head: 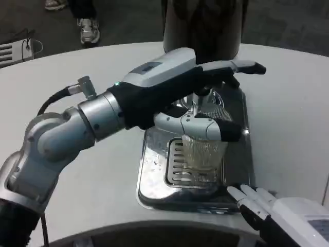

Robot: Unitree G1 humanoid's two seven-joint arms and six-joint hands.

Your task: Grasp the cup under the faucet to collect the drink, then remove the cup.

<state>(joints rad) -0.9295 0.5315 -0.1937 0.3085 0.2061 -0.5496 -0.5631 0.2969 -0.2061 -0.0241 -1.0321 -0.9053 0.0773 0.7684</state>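
Left hand (198, 110) reaching above clear cup (204, 150) on metal drip tray (154, 180), cup sitting under faucet (204, 92) — looks like filling step. Right hand (257, 201) idling at tray corner, fingers apart, holding nothing. Next — lifting cup out level.

Even overhead light; glare on the steel drip tray (154, 175); soft shadows; slight blur; dim floor beyond.
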